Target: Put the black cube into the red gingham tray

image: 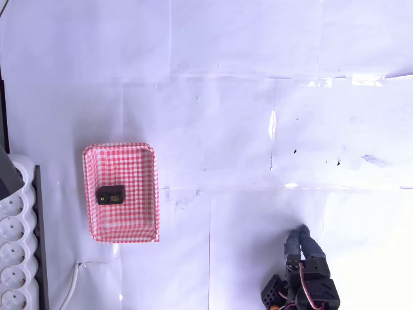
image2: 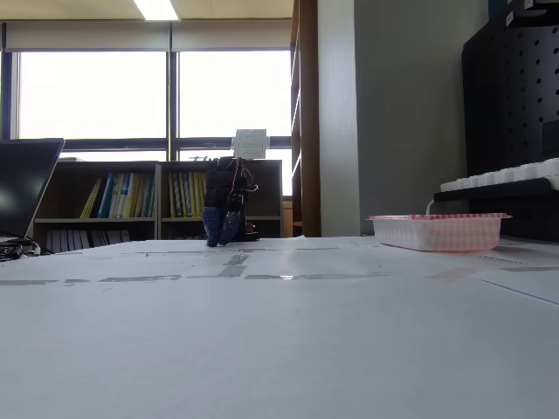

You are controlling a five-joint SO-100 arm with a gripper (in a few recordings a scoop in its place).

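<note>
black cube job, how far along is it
Done, by the look of it: the small matte black cube lies inside the shallow red-and-white gingham tray, near its middle in the overhead view. In hand: nothing; the robot's blue-grey fingered pincer sits apart on the white paper-covered table, fingers together, holding nothing. Left: apparently nothing beyond parking the arm.

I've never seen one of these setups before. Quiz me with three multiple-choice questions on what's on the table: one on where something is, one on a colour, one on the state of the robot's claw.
1. Where is the black cube?
A. inside the red gingham tray
B. on the white paper beside the tray
C. between the gripper's fingers

2. What colours is the tray's pattern?
A. blue and white
B. red and white
C. plain black

3. What is the gripper holding?
A. the cube
B. the tray
C. nothing

Answers:
1 A: the overhead view shows the cube lying on the tray's floor.
2 B: red-and-white checks cover it.
3 C: it rests far from the tray, fingers together.
</note>
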